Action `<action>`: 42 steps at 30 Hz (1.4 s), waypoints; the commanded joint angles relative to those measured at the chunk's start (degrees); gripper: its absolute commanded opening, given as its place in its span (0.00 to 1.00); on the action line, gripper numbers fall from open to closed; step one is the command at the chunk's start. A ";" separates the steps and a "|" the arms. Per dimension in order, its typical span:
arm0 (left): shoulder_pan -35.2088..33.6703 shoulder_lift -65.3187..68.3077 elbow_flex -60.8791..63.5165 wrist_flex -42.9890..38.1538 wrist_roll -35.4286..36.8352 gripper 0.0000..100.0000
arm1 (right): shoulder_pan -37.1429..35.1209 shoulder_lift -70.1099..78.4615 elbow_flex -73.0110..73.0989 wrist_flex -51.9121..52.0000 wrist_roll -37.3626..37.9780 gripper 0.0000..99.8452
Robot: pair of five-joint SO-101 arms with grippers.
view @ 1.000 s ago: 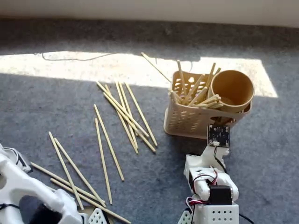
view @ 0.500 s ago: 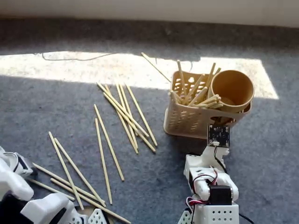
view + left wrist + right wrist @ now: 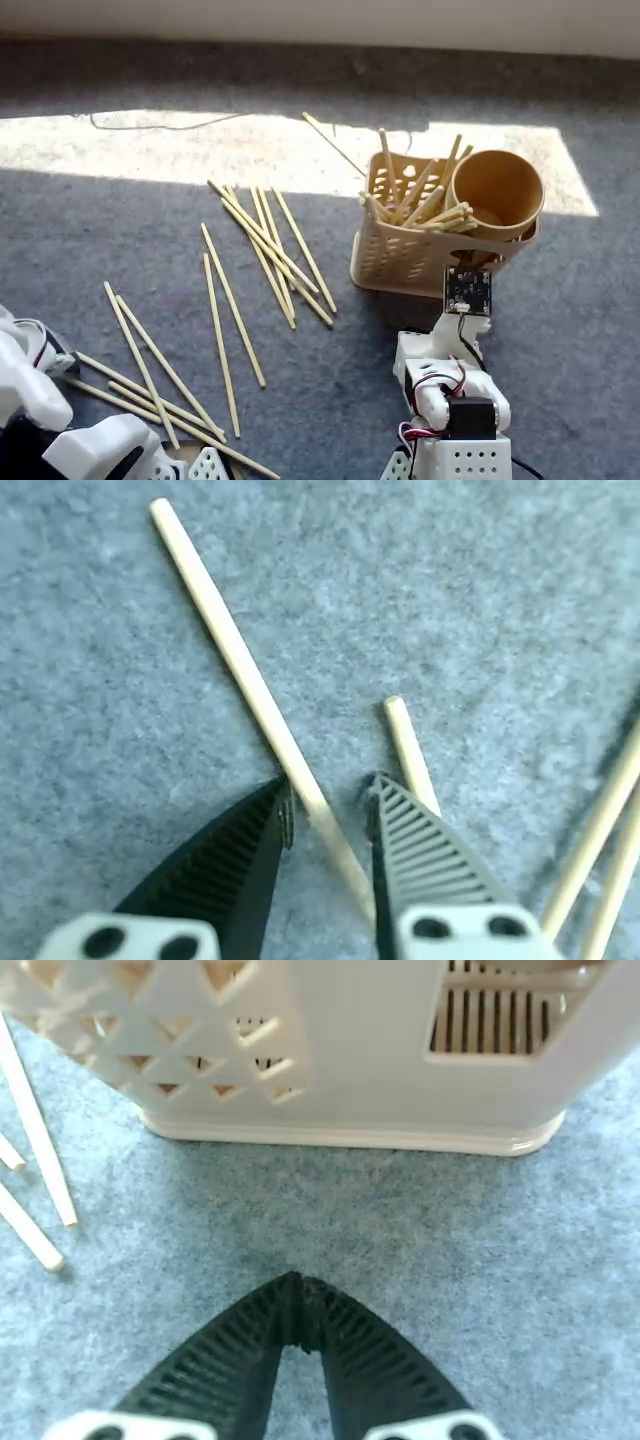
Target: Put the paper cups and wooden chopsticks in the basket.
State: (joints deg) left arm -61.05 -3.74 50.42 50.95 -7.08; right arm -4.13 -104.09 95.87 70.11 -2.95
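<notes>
Left gripper (image 3: 328, 800) was spread astride one chopstick (image 3: 240, 670), apparently readied for pinching; right gripper (image 3: 302, 1312) was clenched empty near basket (image 3: 350, 1090).

Grey-blue short-pile carpet (image 3: 110, 250) is covering the floor; a bright band of sunlight (image 3: 180, 150) is lying across its far part, the near part sitting in shade; a pale wall strip (image 3: 300, 18) is running along the far edge; a thin dark cable (image 3: 160, 127) is trailing through the light.
</notes>
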 commanded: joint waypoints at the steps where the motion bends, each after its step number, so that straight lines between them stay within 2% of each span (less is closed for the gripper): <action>1: 2.68 2.07 -2.07 -4.04 0.88 0.02 | -0.40 -0.13 5.93 0.40 0.53 0.01; 11: 6.73 1.80 -5.05 -3.78 1.14 0.01 | -0.40 -0.13 5.93 0.40 0.53 0.01; 17: 10.42 1.80 -12.97 4.04 5.89 0.01 | -0.40 -0.13 5.93 0.40 0.53 0.01; 23: 13.85 1.80 -20.53 13.54 5.98 0.01 | -0.40 -0.13 5.93 0.40 0.53 0.01; 35: 16.04 1.71 -30.20 25.41 5.89 0.01 | -0.40 -0.13 5.93 0.40 0.53 0.01; 42: 24.13 -10.59 -32.22 29.19 6.07 0.01 | -0.40 -0.13 5.93 0.40 0.53 0.01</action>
State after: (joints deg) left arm -41.63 -6.37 20.79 79.52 -1.45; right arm -4.13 -104.09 95.87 70.11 -2.95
